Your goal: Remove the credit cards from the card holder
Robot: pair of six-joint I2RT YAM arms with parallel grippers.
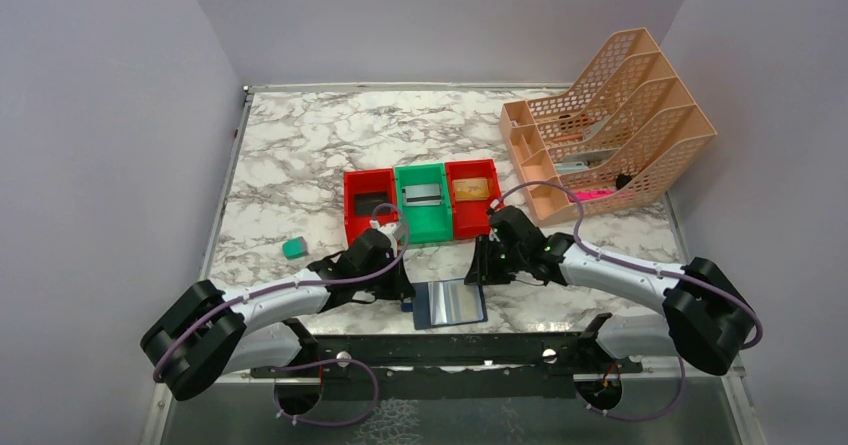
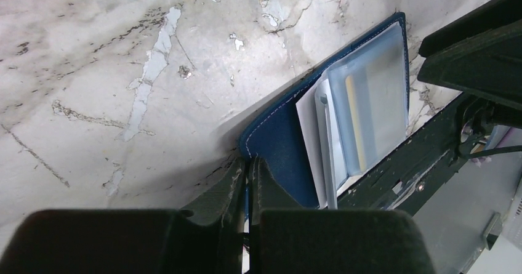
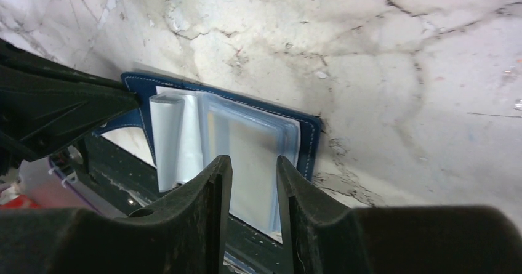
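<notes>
The navy card holder (image 1: 452,303) lies open near the table's front edge, its pale clear sleeves facing up. My left gripper (image 1: 406,293) is shut on the holder's left navy cover (image 2: 283,138), pinched between the fingertips (image 2: 249,163). My right gripper (image 1: 480,270) is open with a narrow gap and nothing in it, just above the sleeves (image 3: 246,138); its fingertips (image 3: 253,163) are empty. A black card (image 1: 372,202) lies in the left red bin, a silver-grey card (image 1: 422,195) in the green bin, a gold card (image 1: 471,189) in the right red bin. A pale yellow strip (image 2: 354,123) shows through one sleeve.
The red bin (image 1: 352,190), green bin (image 1: 403,215) and second red bin (image 1: 493,210) stand in a row behind the grippers. A small teal block (image 1: 293,247) lies to the left. A peach mesh file rack (image 1: 610,125) stands back right. A black rail (image 1: 450,350) runs along the front.
</notes>
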